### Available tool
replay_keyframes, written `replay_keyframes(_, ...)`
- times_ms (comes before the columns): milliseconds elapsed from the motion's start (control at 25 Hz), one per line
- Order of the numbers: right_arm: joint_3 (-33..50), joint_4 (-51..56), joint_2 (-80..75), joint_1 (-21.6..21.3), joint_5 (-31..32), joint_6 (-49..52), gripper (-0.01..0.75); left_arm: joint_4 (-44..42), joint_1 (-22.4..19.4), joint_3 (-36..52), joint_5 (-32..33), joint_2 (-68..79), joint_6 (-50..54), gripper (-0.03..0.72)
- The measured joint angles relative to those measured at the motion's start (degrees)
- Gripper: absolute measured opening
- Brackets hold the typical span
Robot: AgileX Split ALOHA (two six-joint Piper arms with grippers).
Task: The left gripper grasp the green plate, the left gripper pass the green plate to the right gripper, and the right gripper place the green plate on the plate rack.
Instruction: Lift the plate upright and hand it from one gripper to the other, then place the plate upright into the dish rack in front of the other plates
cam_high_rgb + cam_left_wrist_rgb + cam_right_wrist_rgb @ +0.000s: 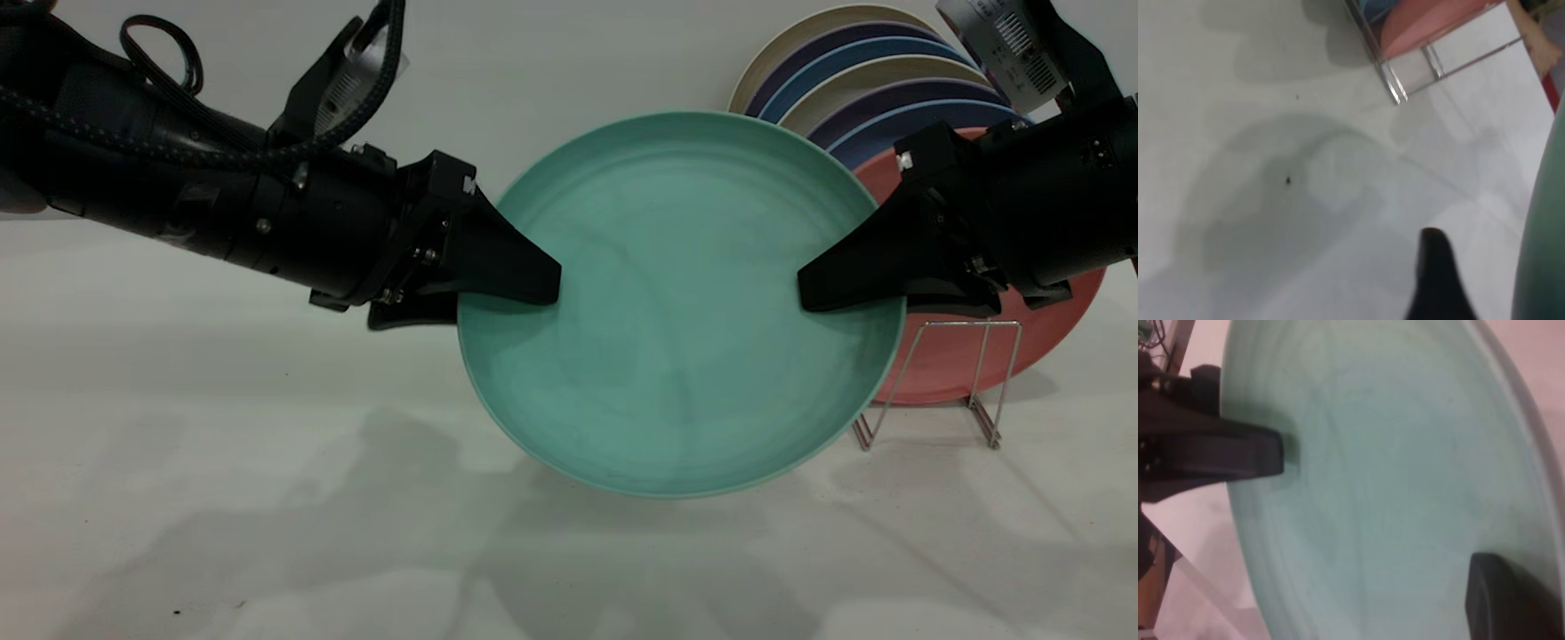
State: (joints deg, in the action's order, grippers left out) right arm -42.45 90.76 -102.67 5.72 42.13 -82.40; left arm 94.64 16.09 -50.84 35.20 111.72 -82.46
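The green plate (680,338) hangs upright above the table between both grippers. My left gripper (533,289) straddles its left rim. One of its fingers (1438,280) stands apart from the plate's back (1545,253), so it is open. Its front finger (1238,453) lies over the plate's face (1405,453). My right gripper (813,293) is shut on the right rim, with one of its fingers (1511,600) pressed on the face. The plate rack (978,373) stands on the table behind and to the right of the plate.
A salmon-pink plate (1053,329) stands in the rack's front slot, with several blue, purple and cream plates (880,80) behind it. The rack (1405,73) and pink plate (1431,27) also show in the left wrist view. Bare white table lies at front and left.
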Motion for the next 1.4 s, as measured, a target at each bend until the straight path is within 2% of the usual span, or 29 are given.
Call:
replay_keyframes(120,0.0,-0.25,0.0,0.0,-0.68,0.0,0.067,-4.66,-1.38,0.0,-0.06,-0.07,3.06,0.621)
replay_keyframes(200,0.0,-0.82,0.0,0.0,-0.95,0.0,0.067,-7.76,-3.03,0.0,-0.19,-0.37,4.88,0.634)
replay_keyframes(360,-0.05,-1.72,0.0,0.11,-0.64,0.0,0.067,-13.82,-7.38,0.0,1.14,-2.47,8.32,0.622)
replay_keyframes(520,-0.11,-4.63,0.0,0.04,-1.05,-1.08,0.067,-21.37,-13.66,-0.05,0.27,-5.23,11.7,0.599)
replay_keyframes(720,-0.11,-9.57,0.17,0.04,-2.18,-5.57,0.067,-27.08,-19.6,-0.05,0.22,-5.71,17.18,0.593)
replay_keyframes(1080,-0.22,-23.39,9.6,0.04,-9.96,-19.72,0.067,-28.09,-20.59,-0.05,0.22,-5.71,17.82,0.593)
replay_keyframes(1200,-1.47,-29.67,12.01,0.04,-11.01,-19.42,0.067,-28.09,-20.59,-0.05,0.15,-5.71,17.82,0.593)
replay_keyframes(1400,-6.2,-42.8,12.46,0.04,-8.49,-11.7,0.067,-28.09,-20.59,-0.05,-0.02,-5.71,17.82,0.593)
